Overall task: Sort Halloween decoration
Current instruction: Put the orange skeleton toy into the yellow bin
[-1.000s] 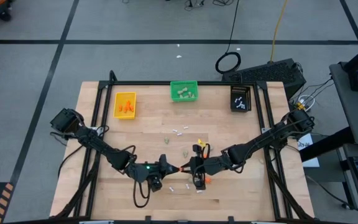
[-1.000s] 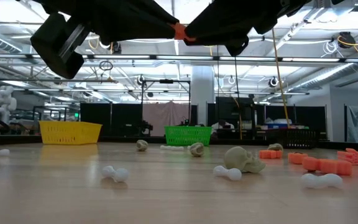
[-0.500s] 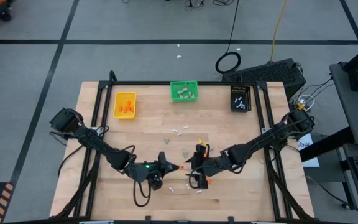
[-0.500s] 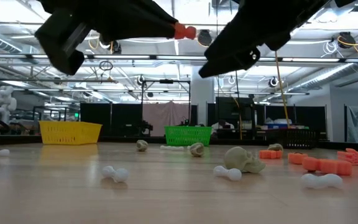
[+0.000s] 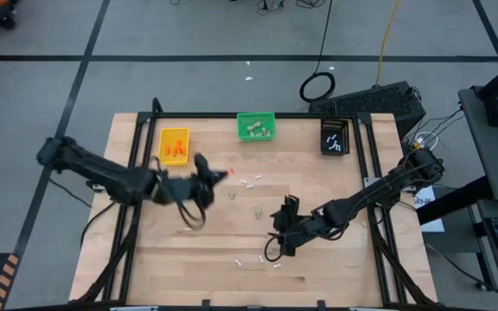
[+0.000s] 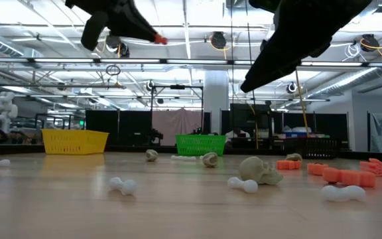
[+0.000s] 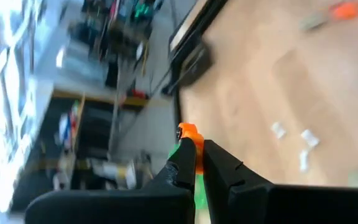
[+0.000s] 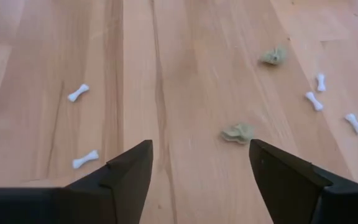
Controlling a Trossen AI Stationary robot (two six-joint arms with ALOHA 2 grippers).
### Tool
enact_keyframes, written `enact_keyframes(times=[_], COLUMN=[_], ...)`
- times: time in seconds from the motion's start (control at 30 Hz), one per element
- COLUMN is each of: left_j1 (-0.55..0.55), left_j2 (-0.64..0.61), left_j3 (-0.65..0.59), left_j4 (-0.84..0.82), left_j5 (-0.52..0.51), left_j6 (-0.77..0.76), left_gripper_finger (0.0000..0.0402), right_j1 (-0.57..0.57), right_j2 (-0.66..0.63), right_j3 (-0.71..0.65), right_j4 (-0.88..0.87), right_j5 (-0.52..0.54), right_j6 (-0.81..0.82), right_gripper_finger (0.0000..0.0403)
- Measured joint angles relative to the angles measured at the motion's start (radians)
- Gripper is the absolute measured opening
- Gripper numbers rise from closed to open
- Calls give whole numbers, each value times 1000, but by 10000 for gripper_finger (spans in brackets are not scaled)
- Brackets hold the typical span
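The left gripper is clamped on one bright orange bit of the Halloween decoration, the piece pinched at the very tips of its fingers so that most of it shows beyond them. In the high view this gripper is in the air over the bench's left half, towards the far edge, its tip near the yellow bin that sits by the far left corner and already holds orange pieces. That placing suggests the orange bit is bound for that bin, like with like.

The right gripper has its fingers spread wide with nothing between them. It hangs over the middle of the bench nearer the front edge, looking down on loose pieces: a beige-grey lump lies just ahead of it, with thin white sticks scattered to either side. Its spread and downward aim look like readiness for another pick.

The green bin at the middle of the far edge holds beige-grey lumps, and the black bin towards the far right corner holds white sticks. More pieces of all three kinds lie about the bench, so the sorting is only partly done.
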Motion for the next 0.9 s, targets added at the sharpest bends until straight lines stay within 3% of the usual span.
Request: enact_keyframes(times=[0.27,0.4,0.53,0.67,0.9], left_j1=[238,343,434,511,619], left_j2=[-262,-318,-321,-293,-214], left_j3=[0,0,0,0,0], left_j4=[-317,-476,-617,-732,-782], left_j5=[18,21,22,41,255], left_j6=[-279,-527,-791,-937,-1055], left_gripper_finger=[12,12,12,12,12], right_j1=[-1,-1,-1,-1,-1], right_j2=[0,0,0,0,0], right_j3=[0,0,0,0,0], right_j4=[2,2,3,3,3], right_j5=[0,0,0,0,0], right_j6=[-9,-12,-12,-12,-12], right_gripper_finger=[251,251,251,251,251])
